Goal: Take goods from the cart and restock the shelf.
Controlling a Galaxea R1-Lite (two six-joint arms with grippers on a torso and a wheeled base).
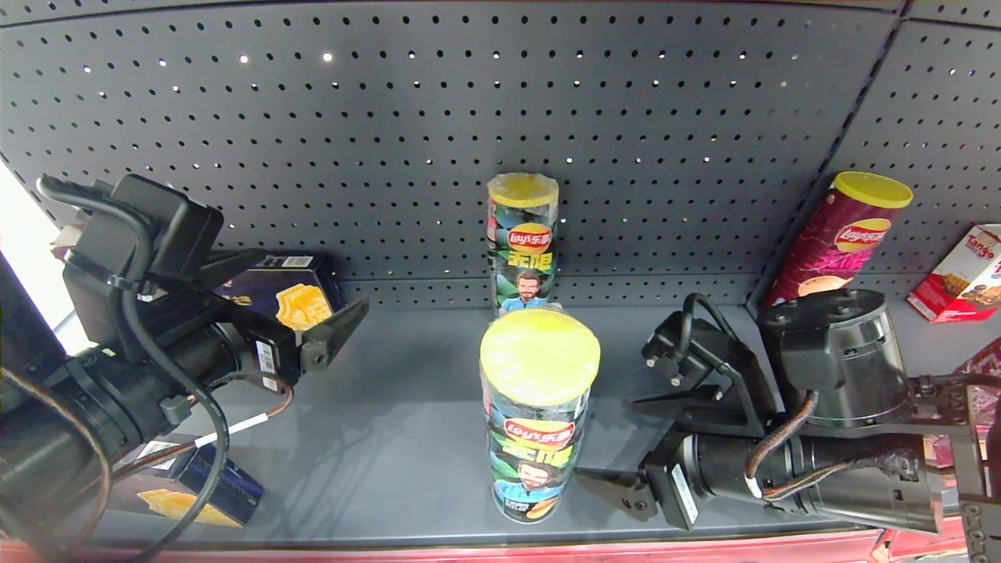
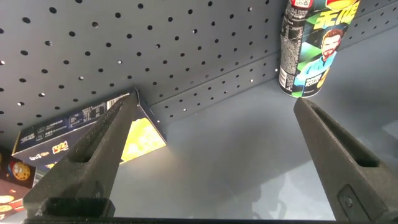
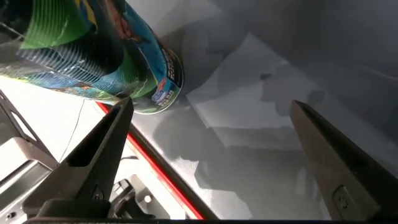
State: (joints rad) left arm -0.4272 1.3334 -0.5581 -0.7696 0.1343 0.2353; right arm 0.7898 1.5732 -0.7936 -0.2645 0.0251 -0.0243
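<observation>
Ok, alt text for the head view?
A green-and-blue chip can with a yellow lid stands at the front of a grey metal shelf, a matching can behind it by the pegboard. The left gripper and right gripper, both open, flank them.

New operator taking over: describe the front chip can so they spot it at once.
On the grey shelf backed by pegboard, two yellow-lidded cans stand upright mid-shelf, one behind the other. The front can is nearest the red edge, while its twin, the back can, stands by the pegboard.

Grey shelf (image 1: 391, 438) bears front chip can (image 1: 538, 414), rear can (image 1: 522, 242), dark box (image 1: 289, 293).
</observation>
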